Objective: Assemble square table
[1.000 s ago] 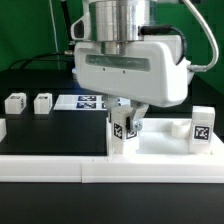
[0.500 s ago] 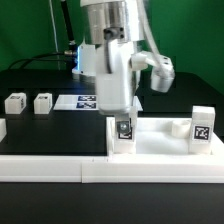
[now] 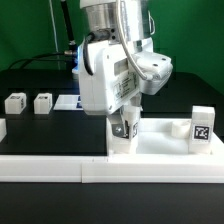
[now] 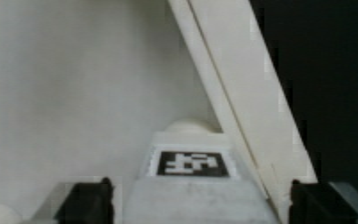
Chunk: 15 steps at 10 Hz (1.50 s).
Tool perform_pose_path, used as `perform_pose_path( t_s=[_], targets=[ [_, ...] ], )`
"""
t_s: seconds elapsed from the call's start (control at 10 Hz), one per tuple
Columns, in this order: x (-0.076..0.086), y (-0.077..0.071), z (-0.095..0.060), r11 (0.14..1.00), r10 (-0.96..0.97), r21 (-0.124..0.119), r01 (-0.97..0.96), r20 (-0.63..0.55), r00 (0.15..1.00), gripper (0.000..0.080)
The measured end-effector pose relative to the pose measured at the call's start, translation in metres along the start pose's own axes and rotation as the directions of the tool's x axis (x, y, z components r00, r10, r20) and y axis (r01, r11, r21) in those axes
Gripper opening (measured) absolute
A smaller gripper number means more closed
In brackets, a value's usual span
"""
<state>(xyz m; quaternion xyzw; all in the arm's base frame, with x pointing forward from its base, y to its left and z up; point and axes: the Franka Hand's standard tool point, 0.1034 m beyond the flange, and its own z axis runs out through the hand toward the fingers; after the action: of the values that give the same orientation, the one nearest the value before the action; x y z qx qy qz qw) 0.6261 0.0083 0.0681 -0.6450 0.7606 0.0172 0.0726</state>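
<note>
The white square table slab (image 3: 160, 146) lies at the exterior view's right, behind the front wall. One tagged leg (image 3: 124, 131) stands upright in its near-left corner, and a second leg (image 3: 201, 126) stands at its right corner. My gripper (image 3: 125, 127) hangs over the near-left leg, open, with a finger on each side of it. In the wrist view the leg's tagged top (image 4: 197, 163) sits between the dark fingers (image 4: 87, 201), with the gripper (image 4: 206, 198) straddling it, beside the slab's raised rim (image 4: 229, 75). Two loose legs (image 3: 14, 102) (image 3: 42, 102) lie at the left.
A long low white border wall (image 3: 60, 168) runs along the front. The marker board (image 3: 66, 101) lies flat behind, partly hidden by the arm. The black tabletop (image 3: 50, 130) stretches left of the slab.
The gripper has turned about its vertical axis over the near-left leg, from broadside one second ago to an oblique angle now. The legs and slab stay where they were.
</note>
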Motion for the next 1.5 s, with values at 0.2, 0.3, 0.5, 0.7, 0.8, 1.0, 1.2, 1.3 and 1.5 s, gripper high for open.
perform_pose_path(
  t_s=[0.2,0.3,0.5,0.7,0.8,1.0,1.2,1.3,1.5],
  targets=[
    [-0.002,0.002,0.001,0.951,-0.311,0.002,0.311,0.003,0.951,0.0639],
    [-0.005,0.004,0.003,0.922,-0.388,0.001,0.388,0.004,0.922,0.0648],
    [-0.002,0.003,0.002,0.874,-0.486,-0.001,0.486,0.001,0.874,0.0649],
    [0.001,0.004,0.002,0.761,-0.649,-0.010,0.649,-0.002,0.761,0.0649],
    [0.006,0.002,0.001,0.663,-0.749,-0.009,0.749,-0.003,0.663,0.0649],
    [0.013,-0.001,-0.002,0.406,-0.914,-0.034,0.913,0.000,0.406,0.0649],
    [0.012,0.000,-0.001,0.421,-0.907,-0.038,0.906,-0.003,0.421,0.0626],
    [0.013,0.000,-0.001,0.425,-0.905,-0.039,0.904,-0.004,0.425,0.0626],
    [0.012,0.000,-0.001,0.532,-0.846,-0.037,0.846,-0.008,0.533,0.0446]
  ],
)
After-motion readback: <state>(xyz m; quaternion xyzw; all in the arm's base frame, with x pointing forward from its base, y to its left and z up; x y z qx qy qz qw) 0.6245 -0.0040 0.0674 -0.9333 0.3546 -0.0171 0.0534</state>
